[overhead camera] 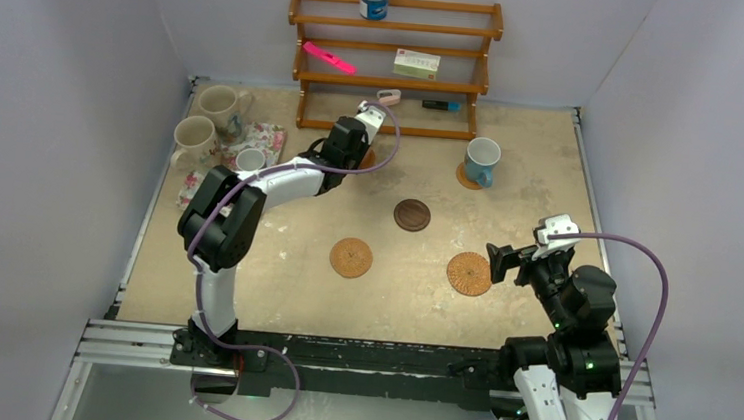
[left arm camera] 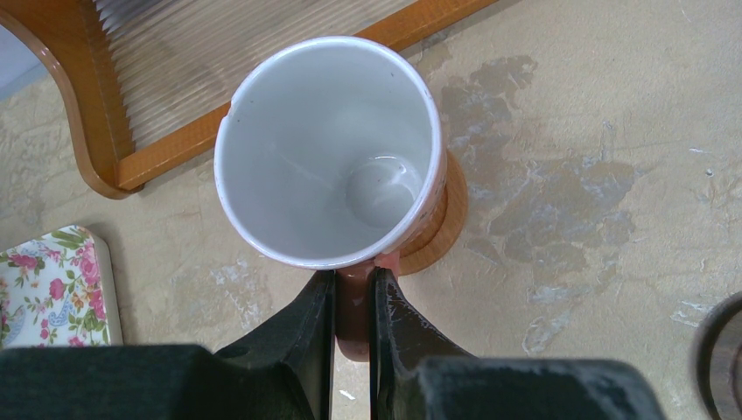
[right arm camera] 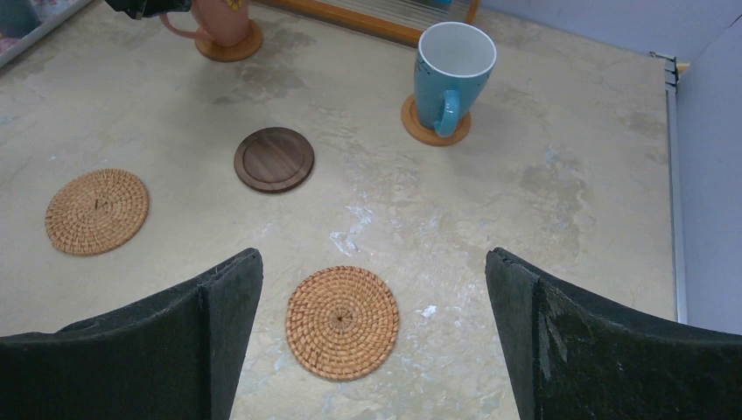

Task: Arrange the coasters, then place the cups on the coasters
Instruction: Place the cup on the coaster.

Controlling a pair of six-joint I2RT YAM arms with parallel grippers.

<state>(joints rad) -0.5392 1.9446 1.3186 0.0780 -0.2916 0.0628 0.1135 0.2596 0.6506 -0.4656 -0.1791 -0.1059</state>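
We found the left gripper (left arm camera: 352, 284) clamped on the pinkish handle of the white-and-pink mug (left arm camera: 328, 149). The mug was on a tan coaster (left arm camera: 442, 223), upper middle of the top view, just in front of the wooden rack (left arm camera: 131, 166). The right gripper (right arm camera: 372, 262) hung wide open and empty at lower right. The blue mug (right arm camera: 451, 74) sat on its own coaster (right arm camera: 418, 131) at upper right. The dark coaster (right arm camera: 274, 158), a woven coaster (right arm camera: 96, 211) and a second woven coaster (right arm camera: 342, 322) lay bare mid-table. At upper left, two cream mugs (overhead camera: 218, 106) and a small cup (overhead camera: 249, 160) stood by the floral mat (overhead camera: 271, 140).
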